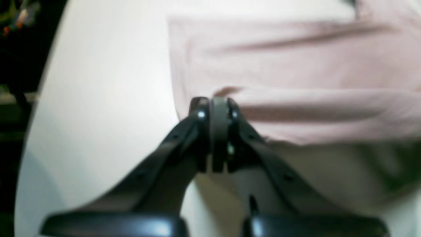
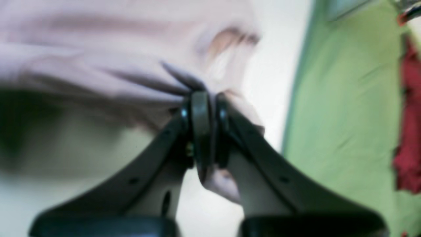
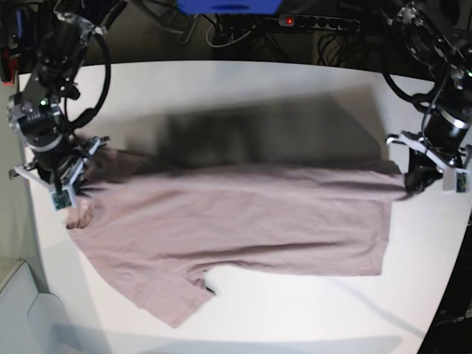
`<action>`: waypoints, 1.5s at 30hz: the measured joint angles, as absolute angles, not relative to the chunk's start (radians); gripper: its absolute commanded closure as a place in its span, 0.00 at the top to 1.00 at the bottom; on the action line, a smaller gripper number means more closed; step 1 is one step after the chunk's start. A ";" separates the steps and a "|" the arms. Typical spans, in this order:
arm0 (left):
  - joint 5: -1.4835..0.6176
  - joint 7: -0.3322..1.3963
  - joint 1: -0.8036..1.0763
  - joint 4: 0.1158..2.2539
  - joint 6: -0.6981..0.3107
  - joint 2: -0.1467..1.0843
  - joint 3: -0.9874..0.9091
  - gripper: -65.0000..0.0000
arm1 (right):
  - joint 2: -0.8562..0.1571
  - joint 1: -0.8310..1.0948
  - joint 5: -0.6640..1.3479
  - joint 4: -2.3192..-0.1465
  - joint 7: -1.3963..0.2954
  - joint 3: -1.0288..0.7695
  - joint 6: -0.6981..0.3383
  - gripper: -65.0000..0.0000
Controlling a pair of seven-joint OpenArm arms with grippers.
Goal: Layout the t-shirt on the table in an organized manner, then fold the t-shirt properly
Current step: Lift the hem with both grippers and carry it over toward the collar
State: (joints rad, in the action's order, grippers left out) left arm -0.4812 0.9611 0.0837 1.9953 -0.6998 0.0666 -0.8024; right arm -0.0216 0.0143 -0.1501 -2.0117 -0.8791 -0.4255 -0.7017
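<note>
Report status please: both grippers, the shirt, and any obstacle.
Left gripper shut on the t-shirt, right gripper shut on it too. Shirt stretched between them, far edge lifted off the table. No obstacle seen.

There is one t-shirt (image 3: 236, 214). It lies on one big white table (image 3: 243, 88). There are two robot arms, one at each end of the t-shirt. That makes two grippers: the left gripper (image 3: 414, 181) and the right gripper (image 3: 65, 193). Behind the table is one black power strip (image 3: 317, 22).
</note>
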 measured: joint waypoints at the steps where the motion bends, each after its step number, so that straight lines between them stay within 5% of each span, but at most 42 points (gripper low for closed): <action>1: -0.480 0.963 0.064 1.995 -0.700 0.067 -0.802 0.00 | -0.022 -0.004 -0.150 -2.012 -0.886 -0.427 -0.702 0.00; 16: -0.275 1.016 -0.303 1.966 -0.703 0.067 -0.587 0.00 | -0.049 -0.378 -0.154 -2.013 -0.890 -0.453 -0.706 0.00; 29: -0.279 1.010 -0.458 2.001 -0.703 0.103 -0.376 0.00 | -0.097 -0.390 -0.157 -2.029 -0.556 -0.452 -0.706 0.00; 45: -0.201 1.016 -0.750 2.011 -0.703 0.038 -0.304 0.00 | -0.102 -0.643 -0.155 -2.029 -0.532 -0.516 -0.708 0.00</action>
State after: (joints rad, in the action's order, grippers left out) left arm -0.2012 1.0164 -0.7502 2.0106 -0.7033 0.0376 -0.3038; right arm -0.1017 -0.6434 -0.1551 -2.0293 -0.5323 -0.5156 -0.7078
